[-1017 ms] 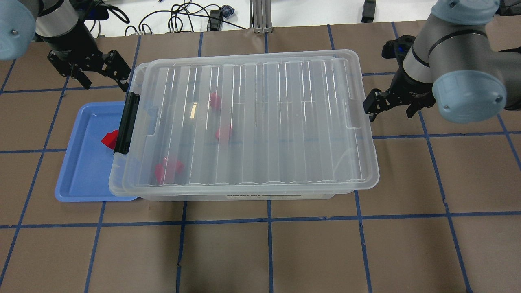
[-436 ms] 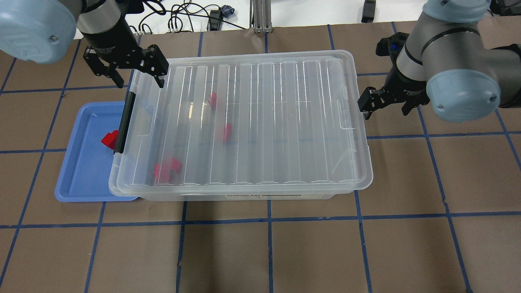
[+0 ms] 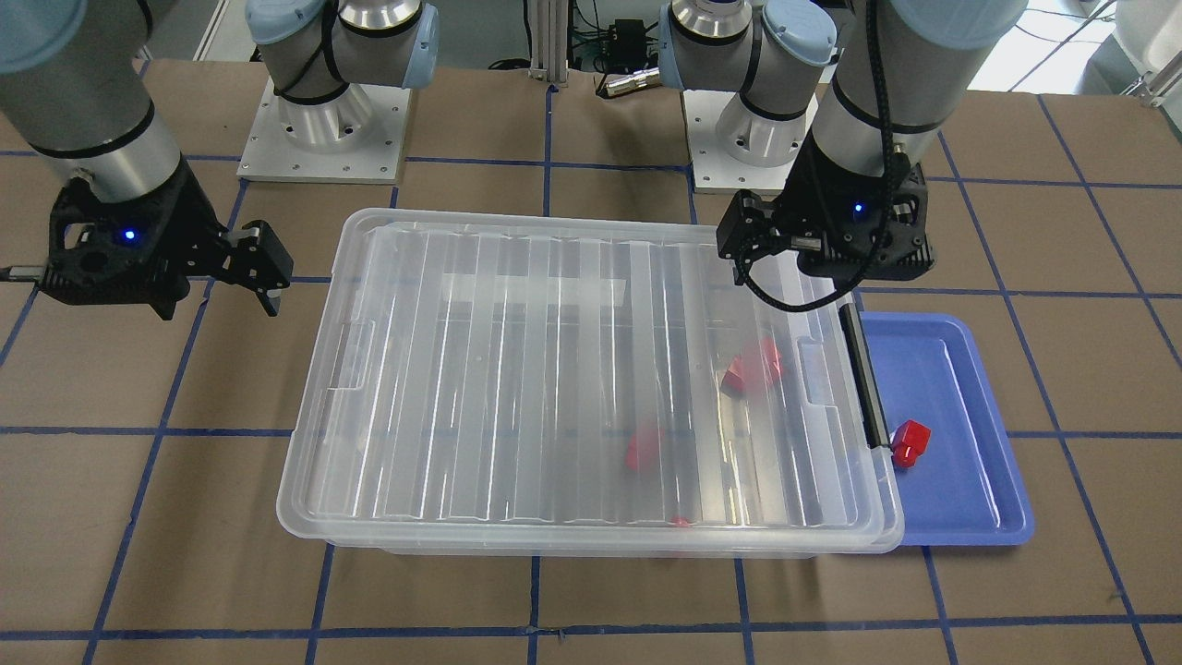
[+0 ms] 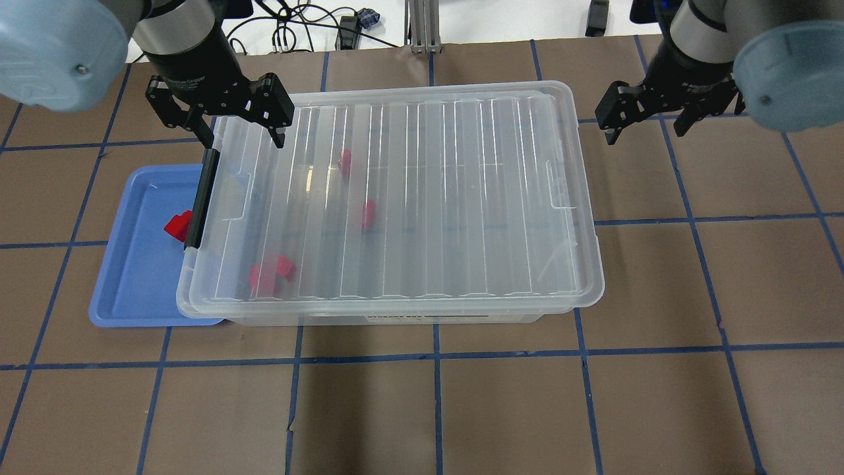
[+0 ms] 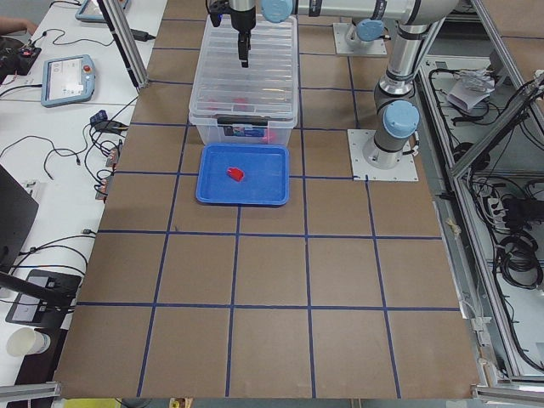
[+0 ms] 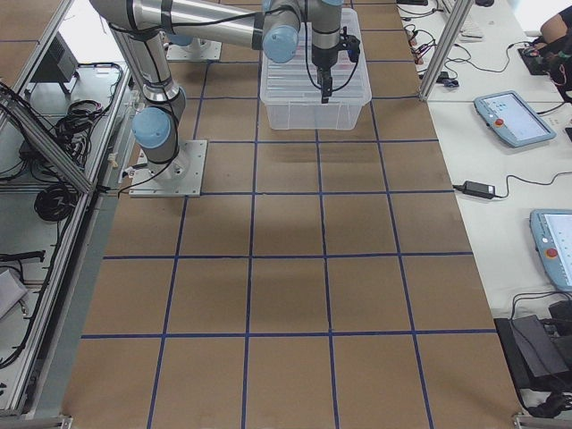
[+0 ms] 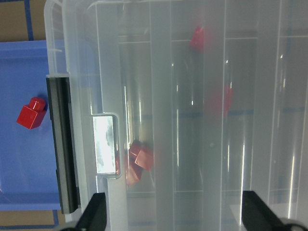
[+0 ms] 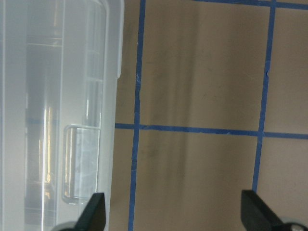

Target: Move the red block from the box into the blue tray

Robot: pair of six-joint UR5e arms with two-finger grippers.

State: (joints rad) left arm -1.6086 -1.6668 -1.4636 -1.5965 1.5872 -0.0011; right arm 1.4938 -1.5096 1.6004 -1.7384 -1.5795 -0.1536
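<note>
The box (image 4: 461, 198) is a clear bin with its ribbed lid on and a black latch bar (image 4: 201, 198) on its left end. Several red blocks show blurred through the lid: (image 4: 344, 160), (image 4: 367, 214), (image 4: 270, 274). The blue tray (image 4: 138, 284) lies at the box's left end, partly under its rim. One red block (image 4: 177, 226) lies in the tray, also in the left wrist view (image 7: 31, 114). My left gripper (image 4: 242, 135) is open and empty above the box's far left corner. My right gripper (image 4: 649, 126) is open and empty over the table past the box's far right corner.
Brown table with a blue tape grid (image 4: 435, 356). Cables and a metal post (image 4: 422, 26) lie beyond the far edge. The robot bases (image 3: 323, 129) stand behind the box in the front-facing view. In the right wrist view the box's right rim (image 8: 113, 57) is beside bare table.
The lid slid left and now sits squarely on the box. My left gripper moved right, from beside the box to over its corner. My right gripper drew back from the box's right end, toward the far side.
</note>
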